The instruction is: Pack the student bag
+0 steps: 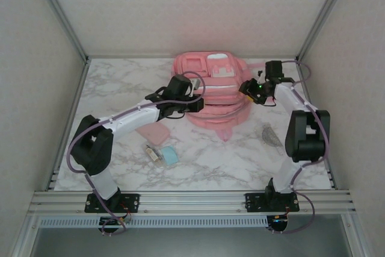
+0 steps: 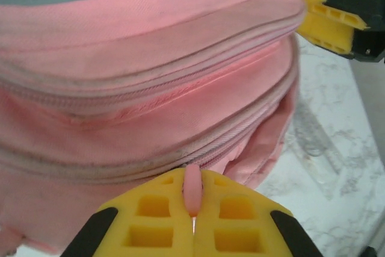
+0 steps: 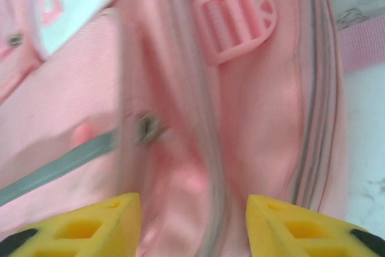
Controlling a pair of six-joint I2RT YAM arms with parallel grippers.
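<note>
- Position: large pink fabric backpack [image 1: 213, 88] lies at the far centre of the white marble table [image 1: 120, 82], between both arms.
- left gripper [image 2: 192, 218]: yellow jaws together, pinching the backpack's pink zip pull tab [image 2: 191, 185].
- right gripper [image 3: 192, 221]: jaws apart, gripping nothing, close over the backpack's side near a pink plastic buckle [image 3: 237, 22].

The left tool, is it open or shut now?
Shut. In the left wrist view the left tool has its yellow fingers pressed together on a pink zipper pull of the student bag.

Bare table [image 1: 114, 85] left of student bag [image 1: 219, 103]
</note>
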